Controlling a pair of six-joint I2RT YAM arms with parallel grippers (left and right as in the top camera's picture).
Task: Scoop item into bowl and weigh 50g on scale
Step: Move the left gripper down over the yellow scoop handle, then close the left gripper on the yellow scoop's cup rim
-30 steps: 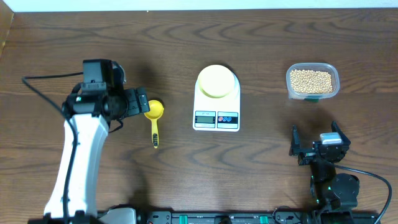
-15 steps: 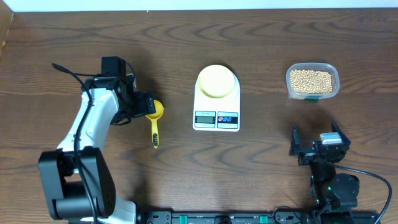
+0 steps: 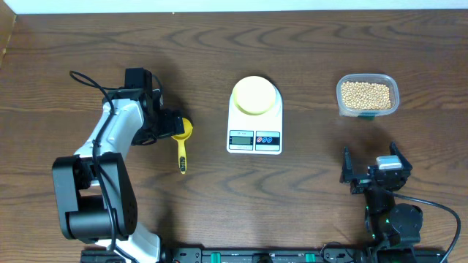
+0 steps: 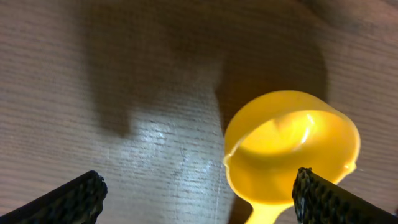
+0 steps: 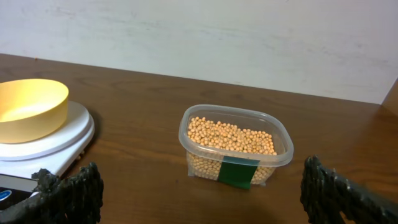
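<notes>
Left gripper point(image 4: 199, 200) hovering over scoop point(image 4: 291, 146), jaws standing spread, scoop cup lying between, nearer one finger. Right gripper point(image 5: 202, 196) jaws gaping; beans point(image 5: 230, 135) sitting ahead in tub point(image 5: 283, 154); bowl point(image 5: 28, 106) resting on scale point(image 5: 59, 140)

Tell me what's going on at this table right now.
The left gripper hovers open at the yellow scoop, which lies on the table, not gripped yet. The empty bowl sits on the scale, and the beans are in their clear container at the right. The right gripper waits open near the front edge, holding nothing.
</notes>
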